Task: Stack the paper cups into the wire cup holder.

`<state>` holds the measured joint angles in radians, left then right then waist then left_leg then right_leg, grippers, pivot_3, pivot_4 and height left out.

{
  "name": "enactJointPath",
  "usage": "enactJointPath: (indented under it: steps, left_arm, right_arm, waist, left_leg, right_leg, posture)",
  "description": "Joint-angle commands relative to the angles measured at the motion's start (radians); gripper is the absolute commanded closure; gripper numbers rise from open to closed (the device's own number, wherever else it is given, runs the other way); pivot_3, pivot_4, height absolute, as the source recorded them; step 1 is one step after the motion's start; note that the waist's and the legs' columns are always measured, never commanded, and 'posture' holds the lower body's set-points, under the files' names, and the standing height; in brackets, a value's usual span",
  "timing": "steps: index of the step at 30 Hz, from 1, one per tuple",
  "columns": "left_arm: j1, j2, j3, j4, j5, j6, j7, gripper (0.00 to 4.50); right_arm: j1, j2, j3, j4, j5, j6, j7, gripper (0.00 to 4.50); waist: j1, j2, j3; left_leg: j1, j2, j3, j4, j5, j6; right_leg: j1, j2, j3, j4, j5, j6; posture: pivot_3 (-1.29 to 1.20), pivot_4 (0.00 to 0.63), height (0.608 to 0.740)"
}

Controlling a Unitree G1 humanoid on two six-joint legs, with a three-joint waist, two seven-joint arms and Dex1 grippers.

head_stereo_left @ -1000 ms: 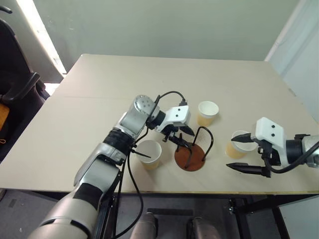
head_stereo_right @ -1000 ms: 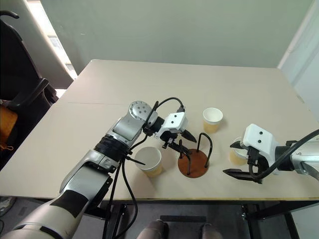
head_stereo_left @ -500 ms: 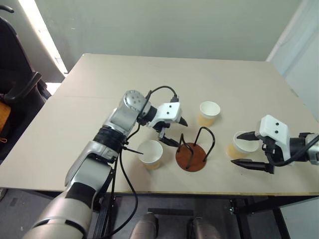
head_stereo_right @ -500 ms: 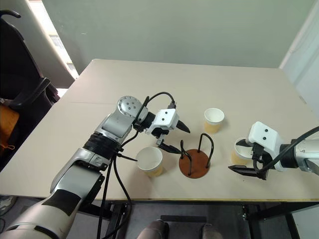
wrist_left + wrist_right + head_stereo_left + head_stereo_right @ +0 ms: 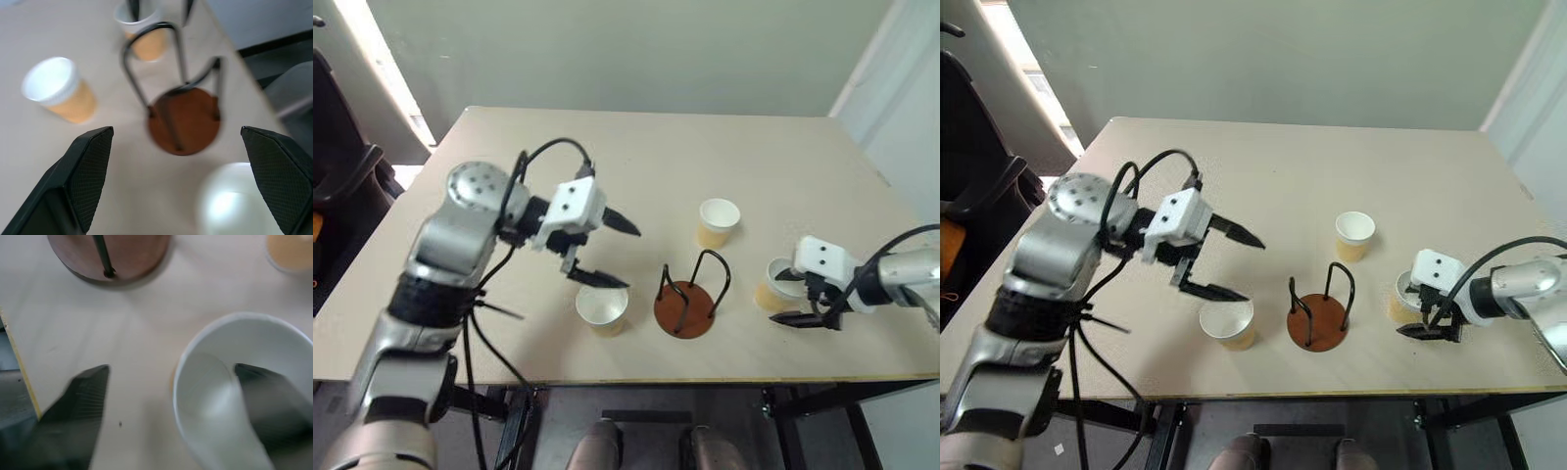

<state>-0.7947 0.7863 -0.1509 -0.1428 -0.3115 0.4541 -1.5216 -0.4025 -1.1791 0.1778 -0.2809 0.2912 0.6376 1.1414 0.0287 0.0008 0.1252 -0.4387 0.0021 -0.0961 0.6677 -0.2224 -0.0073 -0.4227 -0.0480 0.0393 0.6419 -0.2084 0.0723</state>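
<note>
We are listing a pale beige desk with a faint seam crossing its left part, standing against a plain grey-green wall; a bright strip of daylight is falling at far left beside a dark chair. We are finding no readable brand, label or writing anywhere.

The wire cup holder is standing empty near the desk's near edge, at centre. One paper cup is sitting just left of it, a second cup farther back to its right, and a third cup at near right.

Our left hand is hovering above the desk left of the holder, fingers spread wide, holding nothing. Our right hand is straddling the third cup's rim, one finger inside the cup and the other outside, not yet closed on the wall.
</note>
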Motion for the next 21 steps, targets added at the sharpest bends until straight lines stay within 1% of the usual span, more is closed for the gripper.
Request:
enactJointPath:
  steps: [1, 4, 5, 8, 9, 17, 21]
  left_arm:
    - [0.053, 0.036, 0.065, -0.136, -0.068, 0.107, 0.073, 0.0]
    - [0.089, 0.065, 0.11, -0.178, -0.093, 0.165, 0.139, 0.0]
    - [0.096, 0.072, 0.119, -0.187, -0.101, 0.176, 0.154, 0.0]
    - [0.116, 0.099, 0.15, -0.208, -0.129, 0.202, 0.187, 0.0]
    - [0.122, 0.106, 0.157, -0.211, -0.136, 0.206, 0.195, 0.0]
    - [0.124, 0.137, 0.167, -0.173, -0.136, 0.174, 0.239, 0.0]
    - [0.108, 0.133, 0.171, -0.171, -0.155, 0.164, 0.247, 0.0]
  right_arm:
    - [-0.053, -0.009, 0.033, 0.012, -0.077, -0.05, 0.029, 1.64]
    - [-0.113, 0.009, 0.051, 0.009, -0.09, -0.055, 0.062, 2.72]
    - [-0.125, 0.01, 0.056, 0.011, -0.099, -0.06, 0.07, 3.18]
    - [-0.16, -0.002, 0.073, 0.022, -0.14, -0.091, 0.105, 4.24]
    - [-0.174, -0.002, 0.071, 0.023, -0.145, -0.097, 0.117, 4.48]
    - [-0.278, -0.014, 0.075, 0.098, -0.219, -0.211, 0.223, 4.48]
    - [-0.415, 0.004, 0.043, 0.136, -0.187, -0.276, 0.321, 4.48]
  waist:
    - [0.002, 0.0, 0.0]
    - [-0.002, 0.0, 0.0]
    - [-0.003, 0.0, 0.0]
    - [-0.003, 0.0, 0.0]
    - [-0.004, 0.001, 0.0]
    - [-0.003, 0.001, 0.0]
    - [-0.005, 0.002, 0.001]
  left_leg:
    - [0.0, 0.0, 0.0, 0.0, 0.0, 0.0]
    - [0.002, -0.001, 0.0, 0.0, -0.001, 0.002]
    - [0.003, 0.0, 0.0, -0.001, -0.001, 0.002]
    - [0.004, 0.0, -0.001, -0.002, 0.0, 0.001]
    - [0.004, 0.0, -0.001, -0.002, 0.0, 0.0]
    - [0.004, 0.0, -0.001, -0.002, 0.002, -0.001]
    - [0.004, -0.001, -0.001, -0.004, 0.002, -0.001]
  right_leg:
    - [0.001, -0.001, -0.001, 0.001, 0.0, -0.001]
    - [0.002, -0.005, -0.005, 0.002, 0.0, -0.004]
    - [0.002, -0.006, -0.006, 0.002, 0.001, -0.006]
    - [0.002, -0.006, -0.007, 0.002, -0.001, -0.015]
    - [0.002, -0.006, -0.007, 0.002, -0.001, -0.016]
    - [0.002, -0.006, -0.007, 0.002, 0.001, -0.019]
    - [0.0, -0.006, -0.007, 0.002, 0.0, -0.02]
  posture:
    - [0.0, 0.15, 0.74]
    - [0.0, 0.15, 0.74]
    - [0.0, 0.15, 0.74]
    - [0.0, 0.15, 0.74]
    - [0.0, 0.15, 0.74]
    - [0.0, 0.15, 0.74]
    - [0.0, 0.15, 0.74]
